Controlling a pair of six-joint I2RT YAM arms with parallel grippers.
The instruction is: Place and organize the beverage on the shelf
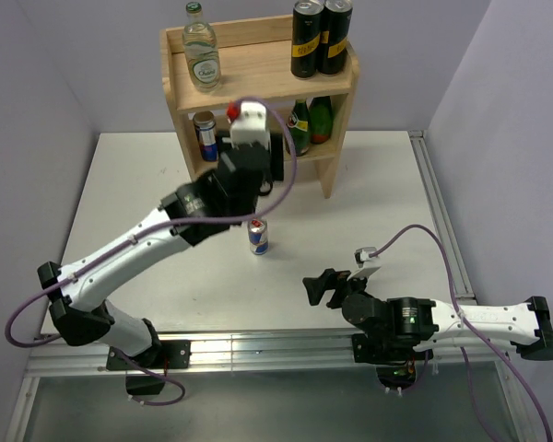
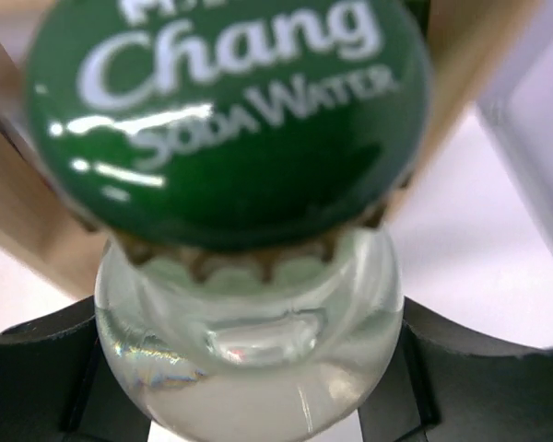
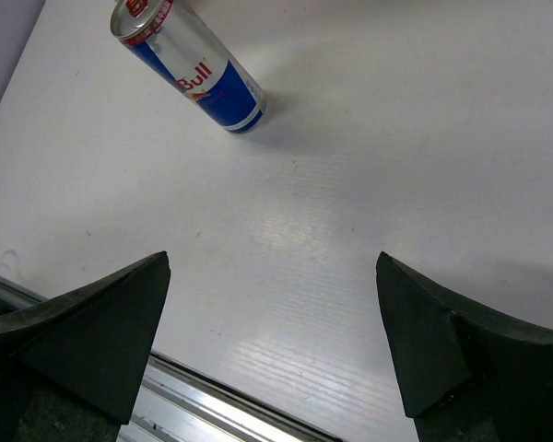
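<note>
Green-capped clear bottle (image 2: pixel 249 354) sits clamped between fingers of the left gripper (image 2: pixel 258 396).

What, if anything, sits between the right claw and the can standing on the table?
Nothing visible. Only bare table lies between the open right gripper and the can. The left gripper, clamped on a clear bottle, is over by the shelf, off that path.

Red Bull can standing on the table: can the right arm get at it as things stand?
Probably yes. The right claw is open and empty, with only bare table up to the can; the left arm sits close on its far side.
</note>
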